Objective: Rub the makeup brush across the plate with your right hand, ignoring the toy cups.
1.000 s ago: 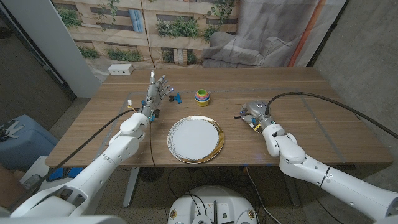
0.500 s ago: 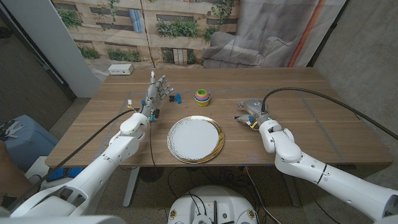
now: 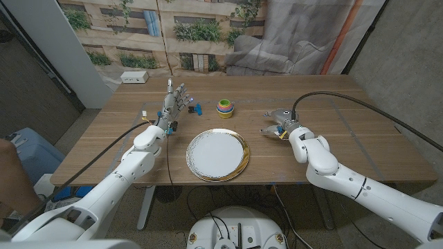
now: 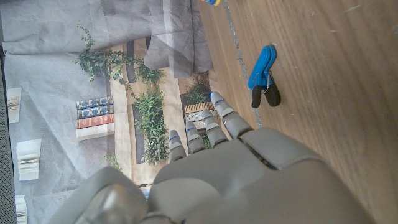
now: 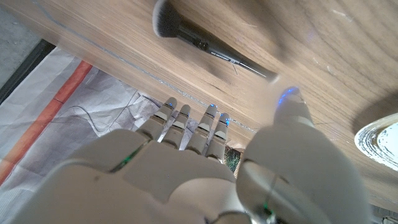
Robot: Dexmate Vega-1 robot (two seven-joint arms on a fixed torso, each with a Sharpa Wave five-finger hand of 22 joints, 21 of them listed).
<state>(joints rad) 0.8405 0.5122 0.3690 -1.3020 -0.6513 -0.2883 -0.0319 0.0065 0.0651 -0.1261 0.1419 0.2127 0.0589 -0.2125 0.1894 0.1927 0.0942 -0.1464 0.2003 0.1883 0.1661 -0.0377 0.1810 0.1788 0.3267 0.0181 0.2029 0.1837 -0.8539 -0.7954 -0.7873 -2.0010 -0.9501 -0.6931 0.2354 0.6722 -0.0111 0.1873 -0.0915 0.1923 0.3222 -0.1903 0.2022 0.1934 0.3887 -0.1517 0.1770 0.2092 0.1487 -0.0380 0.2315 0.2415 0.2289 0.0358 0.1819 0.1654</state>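
The makeup brush lies on the wooden worktop, its dark handle lying along the grain and its fluffy grey head at one end; the right wrist view shows it clear of the right hand, lying just beyond the fingertips, with nothing gripping it. That hand hovers over the right half of the worktop, its fingers pointing left side by side with small gaps between them and the thumb set apart to one side, so it is spread and holds nothing. The brush is hidden by the hand in the head view. To the left of the right hand, near the front edge of the worktop, sits the plate, white with a gold rim; a sliver of that rim also shows at the edge of the right wrist view. Behind the plate stands the stack of toy cups in bright colours. Further left, the left hand stands raised with its fingers extended and slightly parted, gripping nothing. Just beside it lies a blue clip on the wood. A white power strip rests at the far left corner.
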